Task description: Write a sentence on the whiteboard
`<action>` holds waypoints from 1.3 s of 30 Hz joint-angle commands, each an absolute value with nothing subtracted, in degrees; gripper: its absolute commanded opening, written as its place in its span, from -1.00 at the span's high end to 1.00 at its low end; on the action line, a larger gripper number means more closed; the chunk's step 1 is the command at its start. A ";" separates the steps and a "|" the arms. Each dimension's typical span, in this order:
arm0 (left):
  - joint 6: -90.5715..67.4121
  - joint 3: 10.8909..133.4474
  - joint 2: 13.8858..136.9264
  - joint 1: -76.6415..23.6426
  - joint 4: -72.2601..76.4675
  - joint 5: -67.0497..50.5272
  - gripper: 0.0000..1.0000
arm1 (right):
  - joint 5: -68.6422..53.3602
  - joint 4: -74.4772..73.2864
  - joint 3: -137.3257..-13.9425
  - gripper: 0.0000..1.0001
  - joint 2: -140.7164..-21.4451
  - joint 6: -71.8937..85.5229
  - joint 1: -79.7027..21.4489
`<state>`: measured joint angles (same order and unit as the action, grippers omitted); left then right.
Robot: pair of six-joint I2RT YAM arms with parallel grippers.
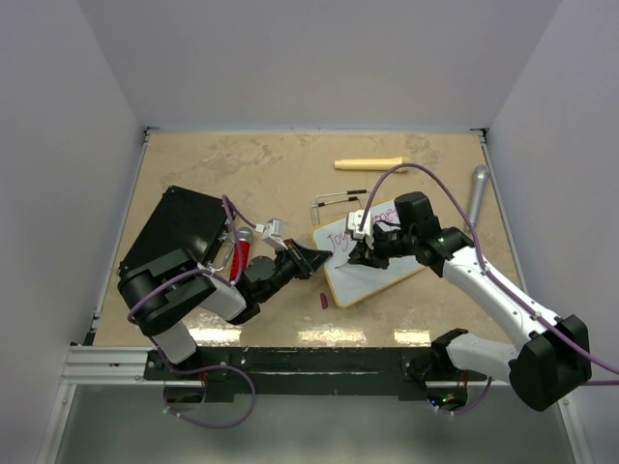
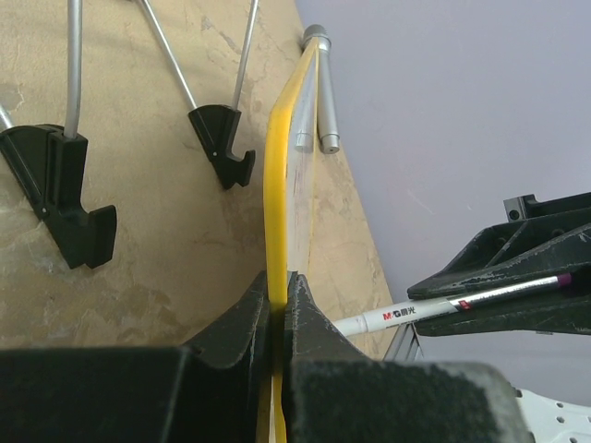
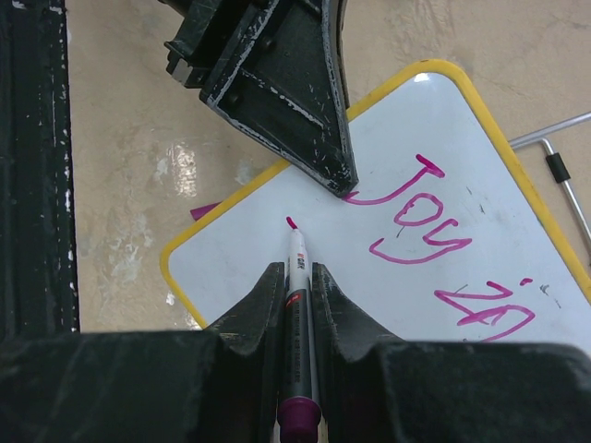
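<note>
The small white yellow-rimmed whiteboard lies at 4 o'clock from the centre of the tabletop. The left pincer clamps its 9 o'clock rim, bracing it, I judge, while the right pincer grips a white magenta-ended marker with its tip at 8 o'clock of the magenta handwritten sentence.

Item count, all views.

- Arms: 2, one gripper each: left gripper, right gripper.
- Whiteboard: 1.
- Marker: 1.
- Loose magenta cap: 1.
- Black flat case: 1.
- Pale wooden stick: 1.
- Grey metal cylinder: 1.
- Wire stand: 1, with 2 black feet in the left wrist view (4 thin rods show there).
- Sentence: 2 words readable in the right wrist view, "Joy" and "in".
</note>
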<state>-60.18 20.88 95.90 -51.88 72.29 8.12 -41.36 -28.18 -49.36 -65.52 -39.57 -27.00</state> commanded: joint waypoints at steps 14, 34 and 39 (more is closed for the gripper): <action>-58.54 21.45 97.56 -52.21 76.99 9.23 1.00 | -35.16 -23.38 -51.50 1.00 -67.06 -36.65 -26.98; -58.45 21.62 98.09 -52.12 76.90 9.23 1.00 | -42.10 -25.57 -52.21 1.00 -69.08 -38.75 -27.16; -58.36 21.36 97.82 -52.03 77.08 9.14 1.00 | -44.38 -27.77 -52.21 1.00 -69.17 -41.13 -27.42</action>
<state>-61.98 20.88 97.67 -51.77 73.36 9.15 -42.17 -26.09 -50.87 -68.29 -38.06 -27.00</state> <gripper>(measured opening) 0.066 0.142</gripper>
